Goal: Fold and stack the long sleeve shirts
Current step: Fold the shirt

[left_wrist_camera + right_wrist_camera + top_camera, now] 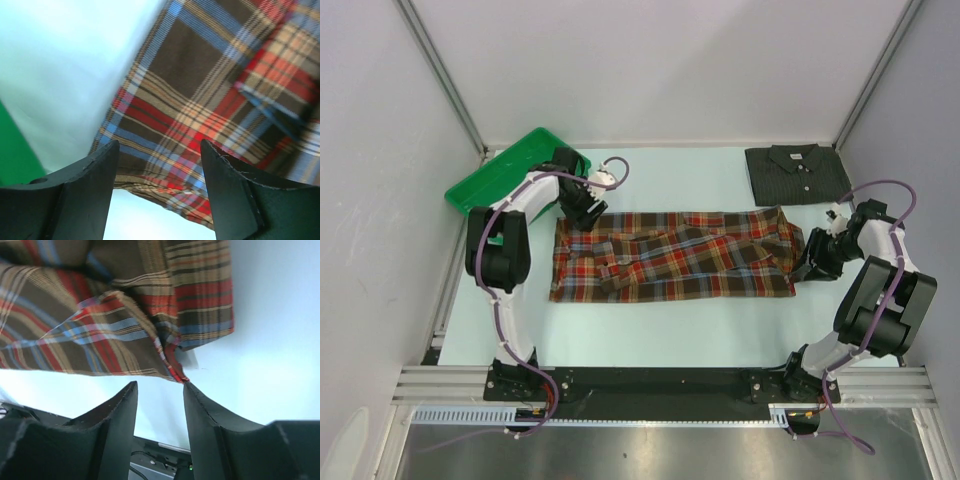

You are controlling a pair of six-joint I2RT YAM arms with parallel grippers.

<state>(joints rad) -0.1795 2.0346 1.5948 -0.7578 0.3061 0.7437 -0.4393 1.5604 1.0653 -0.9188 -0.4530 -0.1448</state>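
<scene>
Pale table carries the plaid shirt flat, long axis left-right, with the grey shirt folded beyond its right end, tray beyond its left, left gripper over its far-left corner, right gripper at its right edge, both agape, empty, equally near.

The plaid shirt is lying in a long band across the table, the left gripper hovering at its far-left corner, the right gripper at its right end; the folded charcoal shirt is sitting beyond.
</scene>
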